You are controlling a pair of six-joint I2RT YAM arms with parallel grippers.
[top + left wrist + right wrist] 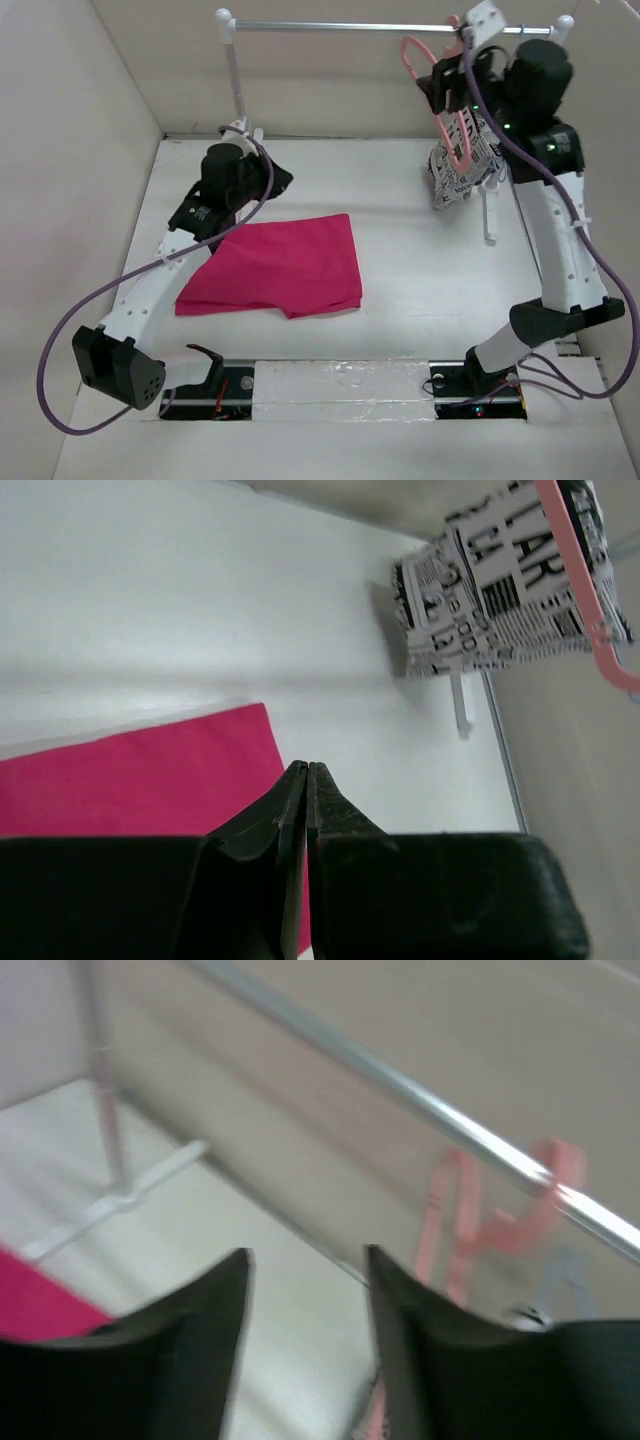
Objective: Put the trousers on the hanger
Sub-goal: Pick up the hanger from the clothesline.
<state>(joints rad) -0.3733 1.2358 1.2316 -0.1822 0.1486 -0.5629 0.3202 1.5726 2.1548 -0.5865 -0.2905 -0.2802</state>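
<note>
Trousers flat, far edge well below closed left gripper.

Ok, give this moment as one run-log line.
trousers: folded on table | hanger: on rail | left gripper: shut high above table | right gripper: open near rail

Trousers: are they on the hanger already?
No, the trousers lie folded on the table, while the hanger hangs from the rail.

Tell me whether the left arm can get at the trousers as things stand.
Probably yes. The left hand hangs well above the far edge of the trousers, which lie flat with nothing on them or in between. Its jaws are shut, so they must open first.
</note>
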